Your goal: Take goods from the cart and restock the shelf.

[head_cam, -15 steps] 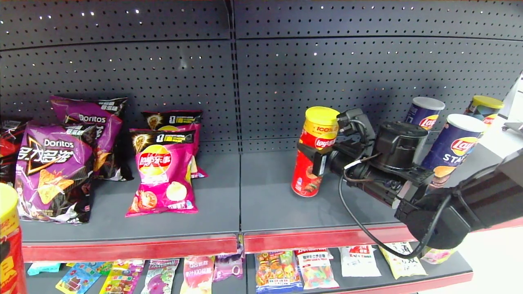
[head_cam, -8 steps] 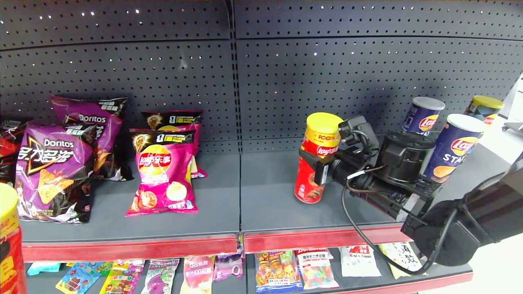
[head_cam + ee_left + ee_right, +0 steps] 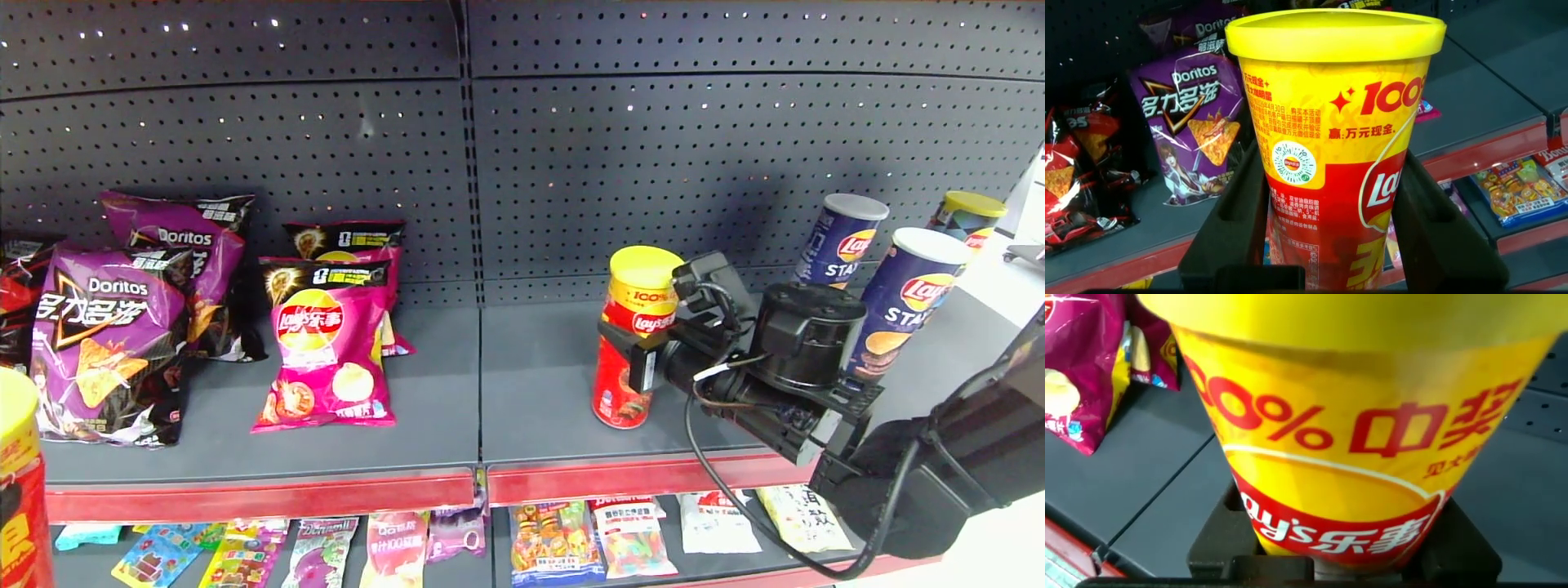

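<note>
A red chip can with a yellow lid (image 3: 635, 327) stands upright over the right half of the grey shelf board (image 3: 531, 384), near its front. My right gripper (image 3: 624, 353) is shut on its middle from the right; in the right wrist view the can (image 3: 1355, 433) sits between the black fingers (image 3: 1221, 535). Whether its base touches the board I cannot tell. My left gripper (image 3: 1327, 233) is shut on a second, similar can (image 3: 1331, 122), which shows at the lower left edge of the head view (image 3: 16, 482), in front of the shelf.
Two blue chip cans (image 3: 906, 294) and a yellow-lidded one (image 3: 967, 214) stand at the shelf's right end. Purple bags (image 3: 106, 343) and pink bags (image 3: 326, 351) lie on the left half. A red lip (image 3: 653, 478) edges the front; candy packets (image 3: 555, 539) fill the lower shelf.
The right gripper has brought its can downward and slightly toward the shelf's front edge. The left arm's can has kept its place.
</note>
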Robot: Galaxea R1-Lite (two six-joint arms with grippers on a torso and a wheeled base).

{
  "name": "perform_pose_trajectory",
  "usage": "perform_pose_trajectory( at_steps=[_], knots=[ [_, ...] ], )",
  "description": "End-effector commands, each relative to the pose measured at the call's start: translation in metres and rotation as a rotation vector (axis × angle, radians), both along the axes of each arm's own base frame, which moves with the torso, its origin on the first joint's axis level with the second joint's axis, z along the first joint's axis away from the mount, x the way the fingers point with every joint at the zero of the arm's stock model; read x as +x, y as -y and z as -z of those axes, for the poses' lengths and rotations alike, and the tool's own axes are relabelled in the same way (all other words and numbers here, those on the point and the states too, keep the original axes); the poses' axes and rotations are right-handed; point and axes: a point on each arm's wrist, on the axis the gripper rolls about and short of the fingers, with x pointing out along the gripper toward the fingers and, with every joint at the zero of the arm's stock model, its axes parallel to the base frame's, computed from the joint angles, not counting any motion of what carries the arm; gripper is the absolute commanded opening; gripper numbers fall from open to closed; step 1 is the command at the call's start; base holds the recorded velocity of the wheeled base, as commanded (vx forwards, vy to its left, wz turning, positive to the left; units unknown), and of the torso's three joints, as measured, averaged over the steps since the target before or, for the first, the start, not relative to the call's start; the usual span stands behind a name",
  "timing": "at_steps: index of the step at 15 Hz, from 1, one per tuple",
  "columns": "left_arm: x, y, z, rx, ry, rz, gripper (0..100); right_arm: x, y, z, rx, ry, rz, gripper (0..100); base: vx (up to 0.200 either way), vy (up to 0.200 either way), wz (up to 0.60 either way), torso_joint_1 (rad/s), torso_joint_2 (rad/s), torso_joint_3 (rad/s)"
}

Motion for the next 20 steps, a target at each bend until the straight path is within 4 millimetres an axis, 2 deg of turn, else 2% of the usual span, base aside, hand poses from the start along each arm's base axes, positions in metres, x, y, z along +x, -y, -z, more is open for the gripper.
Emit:
perform_pose_trajectory(
  at_steps=[1, 9, 20],
  knots=[
    [0.0004, -0.0001, 0.0002, -0.001, -0.003, 0.000, 0, -0.0009, -0.0016, 0.0004, 0.000, -0.001, -0.006, 0, 0.000, 0.000, 0.00, 0.000, 0.00, 0.000],
    [0.0005, -0.0001, 0.0024, -0.002, -0.009, 0.001, 0, -0.0085, -0.0001, 0.0058, -0.003, -0.005, -0.012, 0, 0.000, 0.000, 0.00, 0.000, 0.00, 0.000],
    [0.0004, 0.0000, 0.0032, -0.002, -0.011, 0.001, 0, -0.0093, 0.0004, 0.0091, -0.007, -0.017, -0.013, 0, 0.000, 0.000, 0.00, 0.000, 0.00, 0.000]
  ],
)
